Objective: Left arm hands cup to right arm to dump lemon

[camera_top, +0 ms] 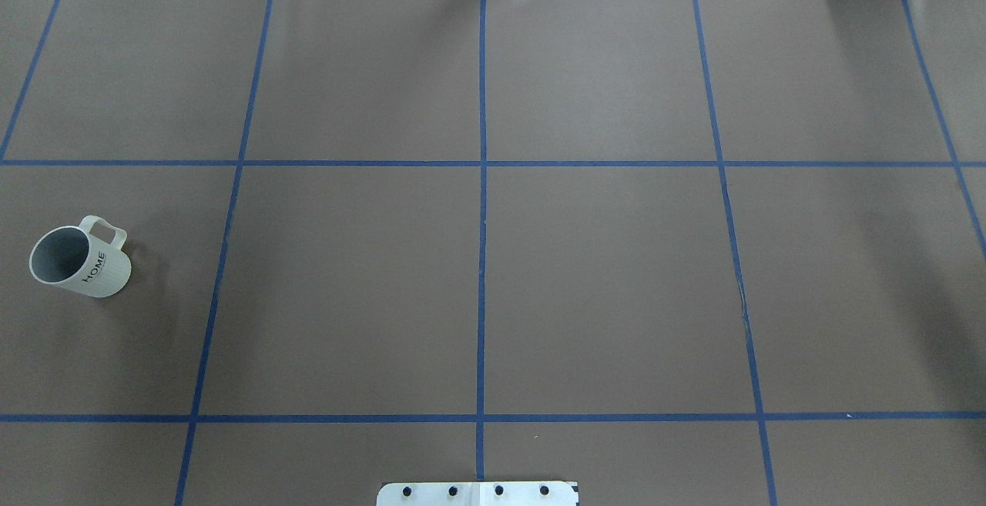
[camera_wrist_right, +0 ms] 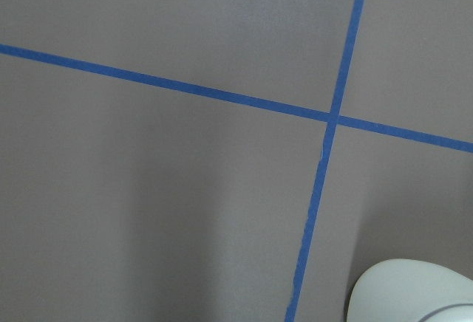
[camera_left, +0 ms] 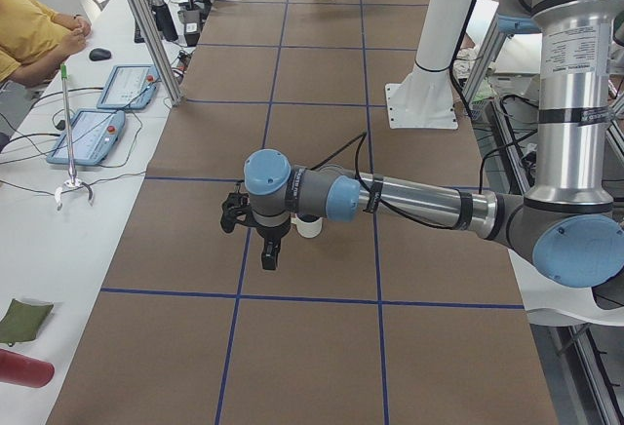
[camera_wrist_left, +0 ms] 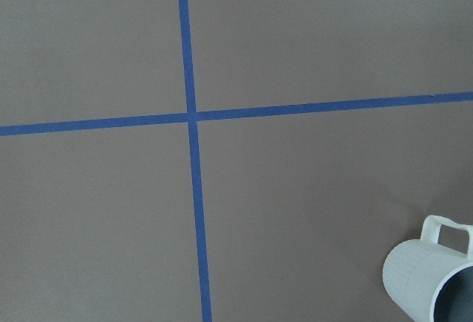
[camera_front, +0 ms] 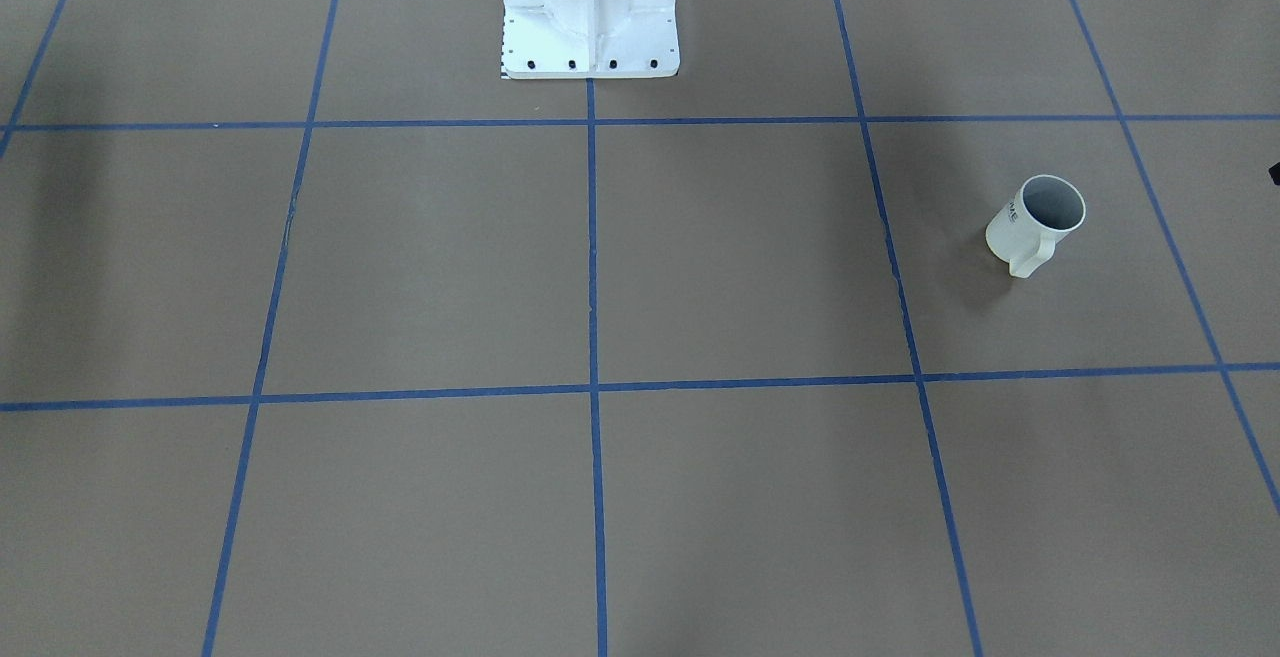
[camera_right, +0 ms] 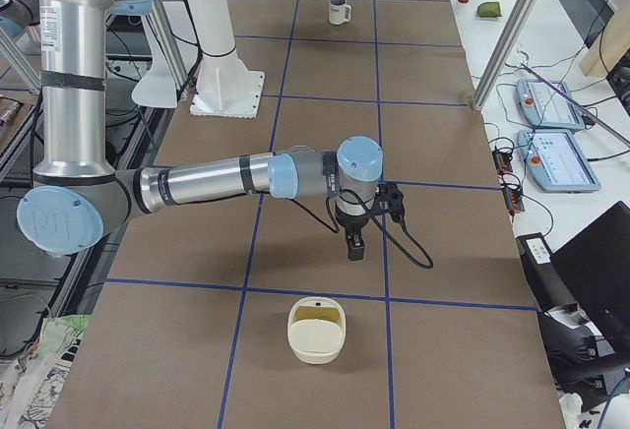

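Note:
The cup, a white ribbed mug lettered "HOME", stands upright on the brown table at my left side. It also shows in the front view, at the left wrist view's lower right corner and far off in the right side view. Its inside looks grey, and no lemon shows in any view. My left gripper hangs above the table beside the cup, which my wrist half hides. My right gripper hangs over the table's other end. I cannot tell whether either gripper is open or shut.
A cream bowl sits on the table near my right gripper, and its rim shows in the right wrist view. The white robot base stands at the table's middle edge. A side desk with tablets runs along the far side.

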Controlling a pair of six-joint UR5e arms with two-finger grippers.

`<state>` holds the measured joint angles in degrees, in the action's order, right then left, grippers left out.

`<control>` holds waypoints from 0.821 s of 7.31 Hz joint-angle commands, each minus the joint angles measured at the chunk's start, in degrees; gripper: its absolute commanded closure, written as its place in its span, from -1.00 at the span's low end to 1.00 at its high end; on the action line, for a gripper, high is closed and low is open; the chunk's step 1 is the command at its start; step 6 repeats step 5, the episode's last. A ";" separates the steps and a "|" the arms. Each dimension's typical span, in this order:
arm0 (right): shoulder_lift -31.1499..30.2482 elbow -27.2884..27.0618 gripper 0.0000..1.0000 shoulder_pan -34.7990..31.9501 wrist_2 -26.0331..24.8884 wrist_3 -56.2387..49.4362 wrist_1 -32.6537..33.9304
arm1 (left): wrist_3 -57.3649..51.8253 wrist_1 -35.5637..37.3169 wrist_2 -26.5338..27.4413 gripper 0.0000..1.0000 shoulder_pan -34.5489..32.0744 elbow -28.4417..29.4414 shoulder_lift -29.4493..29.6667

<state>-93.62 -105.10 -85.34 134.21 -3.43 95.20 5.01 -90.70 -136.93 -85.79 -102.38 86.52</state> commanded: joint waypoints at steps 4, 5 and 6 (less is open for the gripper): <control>-0.86 -1.34 -1.00 0.00 -0.17 0.00 0.08 | 0.00 0.00 0.09 -1.00 -0.08 -0.10 -0.12; -0.95 -1.42 -1.00 -0.09 -0.17 0.00 0.08 | 0.00 0.00 0.00 -1.00 -0.08 -0.10 -0.12; -0.95 -1.42 -1.00 -0.09 -0.17 0.00 0.08 | 0.00 0.00 0.00 -1.00 -0.08 -0.10 -0.12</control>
